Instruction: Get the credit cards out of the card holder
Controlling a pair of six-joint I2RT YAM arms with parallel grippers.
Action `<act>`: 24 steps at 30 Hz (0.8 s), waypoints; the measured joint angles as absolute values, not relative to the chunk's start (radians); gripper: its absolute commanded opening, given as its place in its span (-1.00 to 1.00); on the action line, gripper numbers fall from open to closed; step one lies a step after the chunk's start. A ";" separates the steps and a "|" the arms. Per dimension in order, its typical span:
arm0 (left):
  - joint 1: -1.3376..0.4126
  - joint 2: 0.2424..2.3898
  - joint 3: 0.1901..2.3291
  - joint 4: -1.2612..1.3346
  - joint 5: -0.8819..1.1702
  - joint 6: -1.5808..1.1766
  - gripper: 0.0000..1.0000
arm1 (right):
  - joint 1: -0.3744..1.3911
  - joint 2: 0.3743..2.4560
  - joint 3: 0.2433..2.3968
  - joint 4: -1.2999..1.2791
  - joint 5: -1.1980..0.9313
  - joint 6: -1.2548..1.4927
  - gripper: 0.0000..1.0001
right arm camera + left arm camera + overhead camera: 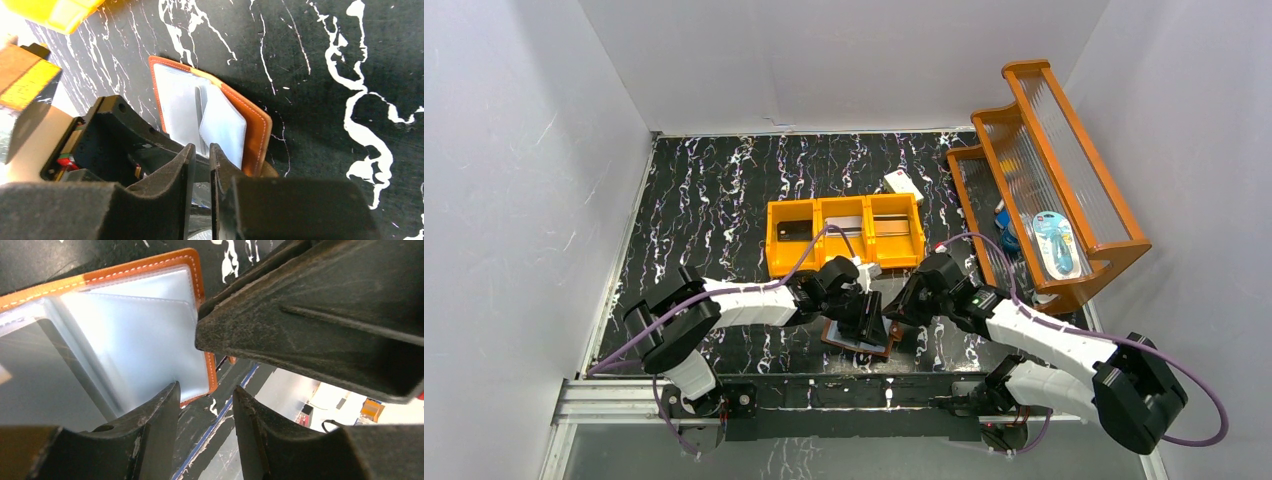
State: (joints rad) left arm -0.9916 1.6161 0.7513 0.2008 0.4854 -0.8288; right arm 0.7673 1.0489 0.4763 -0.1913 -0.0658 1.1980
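The left gripper [205,390] is held partly spread, with black marbled table [197,425] seen through the gap. One fingertip is at the edge of the small brown leather bifold wallet [150,340], which is laid open beneath both grippers. Only a slit is seen between the fingers of the right gripper [202,147]; a pinch cannot be told. Beyond them, flat black and grey cards [792,231] are seen in an orange three-compartment plastic tray [816,205].
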 measured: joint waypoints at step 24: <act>-0.998 1.415 0.767 -0.070 0.242 -0.750 -0.02 | 0.761 1.380 0.488 0.011 -0.268 1.147 -0.32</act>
